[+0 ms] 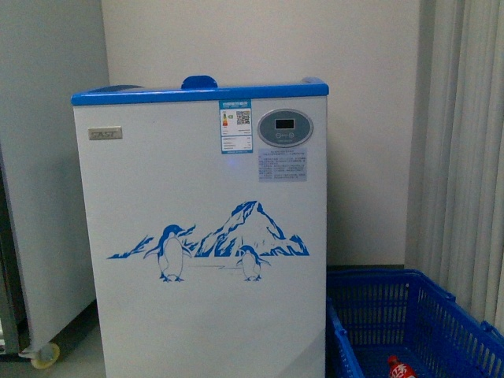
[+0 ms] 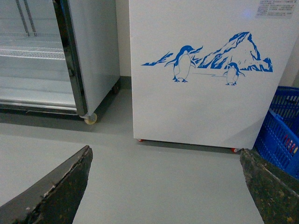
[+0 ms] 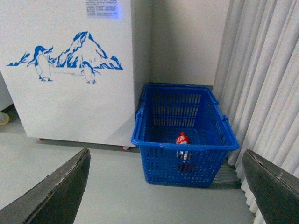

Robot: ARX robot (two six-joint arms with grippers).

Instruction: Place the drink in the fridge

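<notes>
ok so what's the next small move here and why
Probably lower the right gripper toward the drink: it sits in the blue crate beside the fridge, and the gripper is open and empty, short of it.

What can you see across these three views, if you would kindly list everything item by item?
fridge: one, white with a blue top rim and a penguin graphic, centre, against the wall
crate: one, blue lattice, on the floor right of the fridge
drink: one, red cap, inside the crate
cabinet: one, grey-white, on castors, left of the fridge
curtain: one, pale, right of the crate
left gripper: one, dark, open and empty, facing the fridge
right gripper: one, dark, open and empty, facing the crate
</notes>
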